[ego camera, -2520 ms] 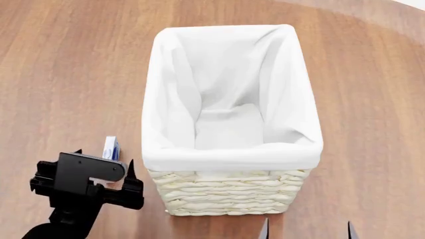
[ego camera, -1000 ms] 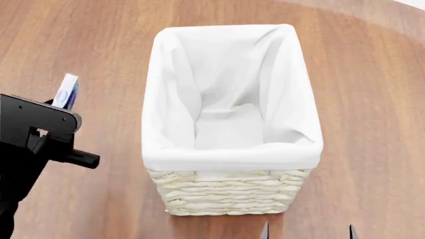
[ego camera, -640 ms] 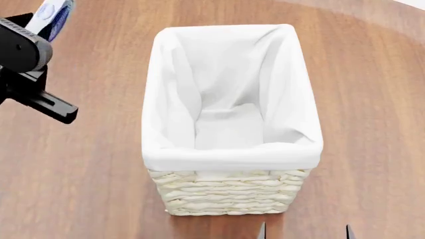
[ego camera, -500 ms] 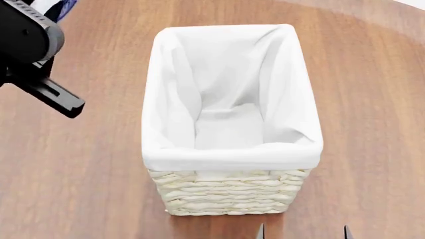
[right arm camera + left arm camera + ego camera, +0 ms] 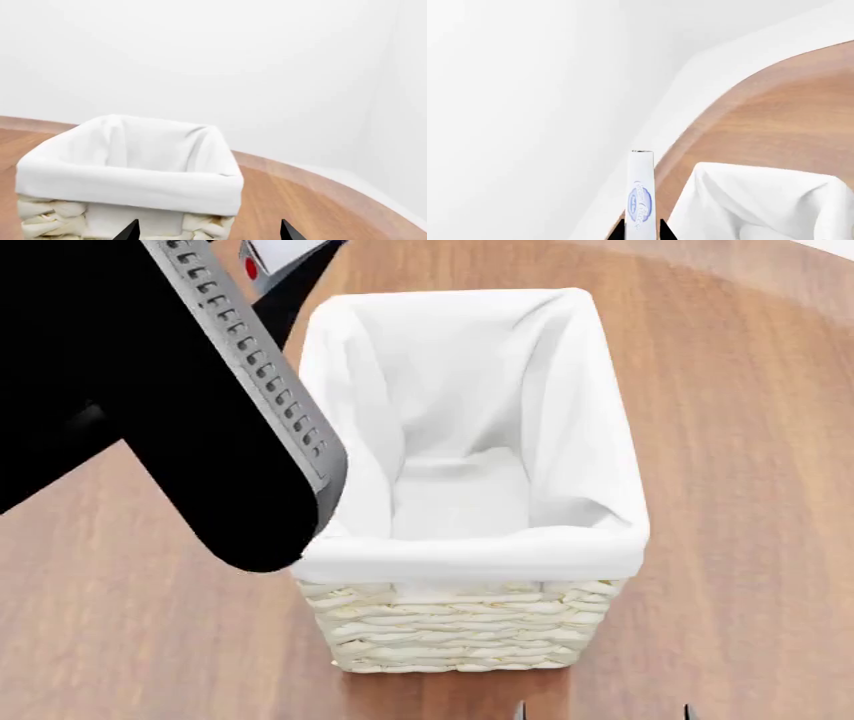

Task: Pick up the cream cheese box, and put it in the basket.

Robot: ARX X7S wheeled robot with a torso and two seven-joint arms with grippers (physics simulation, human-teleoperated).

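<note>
My left gripper (image 5: pixel 640 234) is shut on the cream cheese box (image 5: pixel 640 192), a thin white carton with blue print that stands on edge between the jaws. It is held high in the air beside the basket's white liner (image 5: pixel 760 200). In the head view the black left arm (image 5: pixel 147 390) fills the upper left, and only the box's end with the red spot (image 5: pixel 254 257) shows past it, by the basket's far left corner. The cream wicker basket (image 5: pixel 461 625) stands in the middle with nothing visible inside. My right gripper (image 5: pixel 208 231) is open and empty, just in front of the basket (image 5: pixel 127 170).
The basket stands on a round brown wooden table (image 5: pixel 747 440), whose curved edge (image 5: pixel 694 130) shows in the left wrist view against a white surround. The right gripper's fingertips (image 5: pixel 521 712) show at the lower edge of the head view.
My left arm has risen with the box and swung right toward the basket and the camera. It now blocks the upper left of the head view. The right gripper has barely moved.
</note>
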